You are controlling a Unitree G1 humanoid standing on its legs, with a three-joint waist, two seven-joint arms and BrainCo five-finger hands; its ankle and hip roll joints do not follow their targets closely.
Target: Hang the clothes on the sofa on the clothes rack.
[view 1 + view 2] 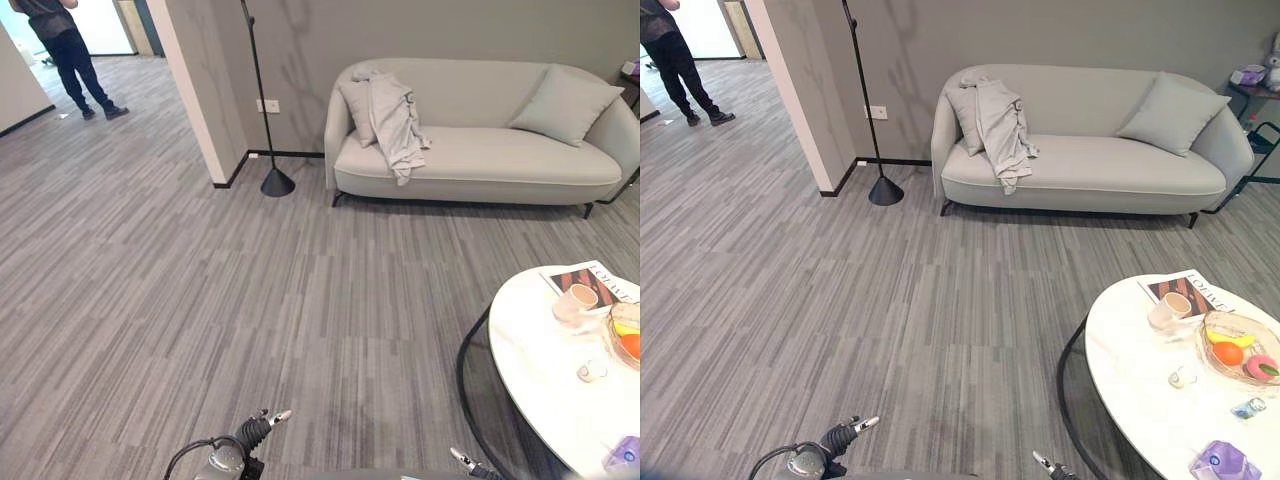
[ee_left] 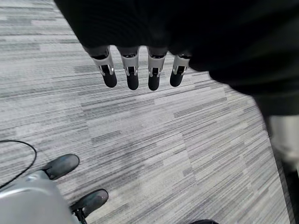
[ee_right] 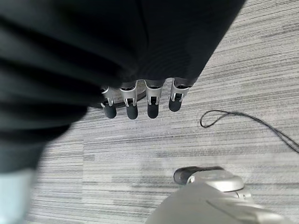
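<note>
A light grey garment [image 1: 392,125] hangs over the backrest and seat at the left end of a pale grey sofa [image 1: 480,160] against the far wall. A thin black pole on a cone base [image 1: 277,182] stands just left of the sofa. Both hands are low and close to me, several steps away from the sofa. My left hand [image 2: 131,74] hangs over the carpet with its fingers straight and nothing in them. My right hand [image 3: 152,102] is the same, fingers straight above the floor and holding nothing.
A round white table [image 1: 540,380] at the near right carries a cup [image 1: 577,300], a magazine and a fruit bowl [image 1: 1240,350]. Two cushions lie on the sofa. A wall corner [image 1: 200,100] juts out left of the pole. A person [image 1: 65,50] stands far back left.
</note>
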